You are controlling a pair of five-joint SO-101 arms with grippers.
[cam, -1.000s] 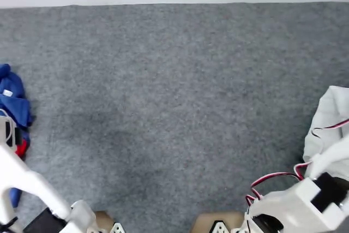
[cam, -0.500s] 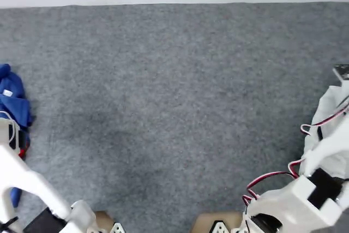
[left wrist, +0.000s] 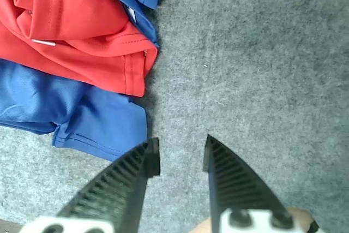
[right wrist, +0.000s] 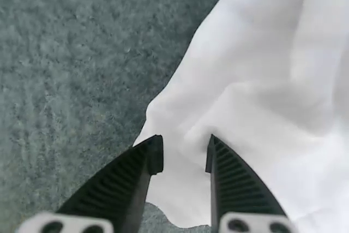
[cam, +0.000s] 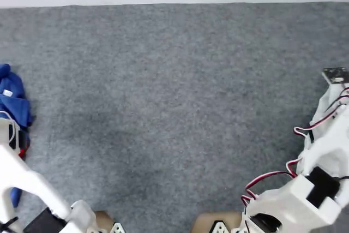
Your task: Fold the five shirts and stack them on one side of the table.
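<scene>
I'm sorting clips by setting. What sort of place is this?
Likely a robotics lab bench: a grey felt-covered table, a white robot arm with exposed wires, plus a red shirt, blue shirt and white shirt.

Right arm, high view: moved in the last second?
Yes. The right arm has swung a little left and its gripper has come down, over the white shirt.

Grey mat [cam: 174, 80] lies open between blue-and-red shirts [left wrist: 82, 36] at left and white shirt [right wrist: 272, 69] at right.
</scene>
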